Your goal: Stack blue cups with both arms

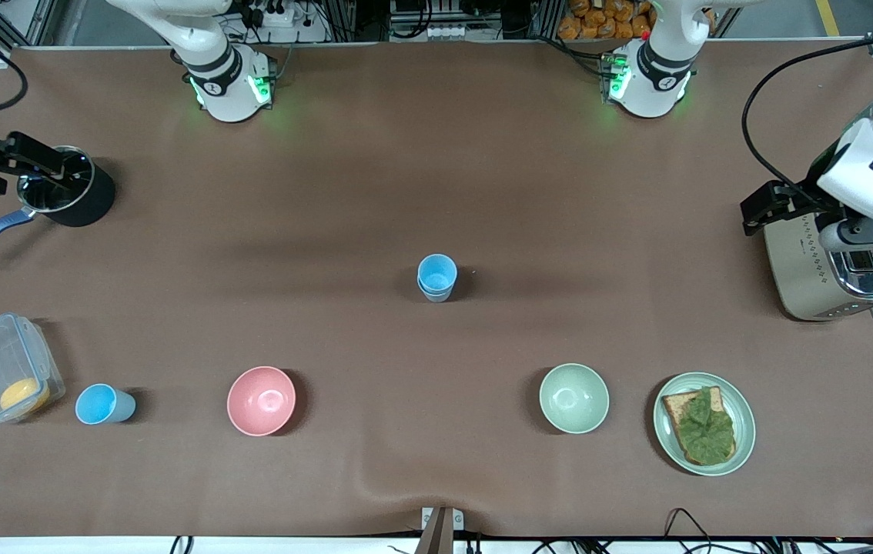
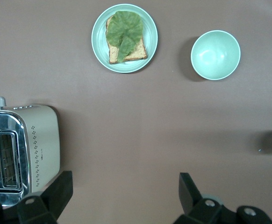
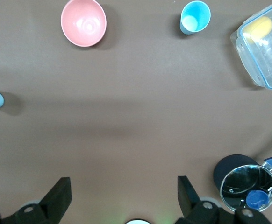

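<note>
Although the front view takes in the whole counter [image 1: 436, 192], only the wrist views show the pincers' fingers plainly — both pairs spread wide and holding nothing.

Nearest the front camera runs a row: a plate [image 1: 704, 423] with toast [image 1: 699, 425] and a leaf, a green bowl [image 1: 573, 398], a pink bowl [image 1: 261, 400], one blue cup [image 1: 104, 404] standing alone, and a clear box [image 1: 5, 368] holding something yellow at the right arm's end. Farther from the camera, mid-counter, stands the cup stack [image 1: 436, 277], a second rim showing below the top one. So cups number three as far as can be told, bowls two, plates one.

Farthest of all, the toaster [image 1: 837, 269] sits at the left arm's end, the black pot [image 1: 67, 196] with a blue handle at the right arm's end. The left wrist view shows bread in a toaster slot; the right wrist view shows a blue object in the pot.

The left pincer [image 2: 126, 196] hangs beside the toaster; the right pincer [image 3: 124, 198] hangs by the pot — both arms wait, well apart from the cups.
</note>
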Motion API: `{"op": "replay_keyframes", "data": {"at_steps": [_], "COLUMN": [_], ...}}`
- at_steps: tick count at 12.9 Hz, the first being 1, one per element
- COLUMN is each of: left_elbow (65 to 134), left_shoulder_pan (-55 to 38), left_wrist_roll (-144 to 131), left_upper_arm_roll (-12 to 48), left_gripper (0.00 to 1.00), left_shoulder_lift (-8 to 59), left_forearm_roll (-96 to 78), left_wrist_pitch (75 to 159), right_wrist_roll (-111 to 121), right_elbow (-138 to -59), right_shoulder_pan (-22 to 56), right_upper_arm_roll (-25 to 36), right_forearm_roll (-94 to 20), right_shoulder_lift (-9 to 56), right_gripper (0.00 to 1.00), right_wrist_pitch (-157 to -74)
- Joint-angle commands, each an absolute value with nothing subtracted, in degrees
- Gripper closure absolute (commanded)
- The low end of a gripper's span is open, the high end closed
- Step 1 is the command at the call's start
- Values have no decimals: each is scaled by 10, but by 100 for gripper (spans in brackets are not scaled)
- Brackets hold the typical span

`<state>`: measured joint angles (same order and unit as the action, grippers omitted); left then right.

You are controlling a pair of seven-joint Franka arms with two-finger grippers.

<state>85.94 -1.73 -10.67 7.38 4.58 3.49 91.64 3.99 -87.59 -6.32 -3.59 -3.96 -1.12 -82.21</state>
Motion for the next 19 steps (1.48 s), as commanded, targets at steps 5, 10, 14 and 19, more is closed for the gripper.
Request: {"op": "replay_keyframes", "data": {"at_steps": [5, 10, 14, 19], "left_elbow": [863, 861, 847, 837], "left_shoulder_pan": [-22, -17, -14, -14], "left_wrist_roll": [-97, -98, -98, -98], "left_upper_arm_roll": [68, 74, 69, 69], "left_gripper": [0, 0, 0, 0], "left_shoulder_lift": [29, 31, 31, 34], "left_forearm_roll": [6, -5, -5, -3], "left_wrist_pitch": [888, 876, 868, 842], "right_wrist_roll": [50, 49, 47, 44], "right_elbow": [-927, -933, -933, -933], "right_shoulder_pan": [-96, -95, -98, -92], "right_upper_arm_roll": [-44, -44, -44, -45], "right_forearm_roll": [-54, -49, -47, -47], "right_shoulder_lift": [-67, -63, -62, -49], "right_gripper": [0, 0, 0, 0], "right_wrist_pitch": [-836, -848, -845, -852]}}
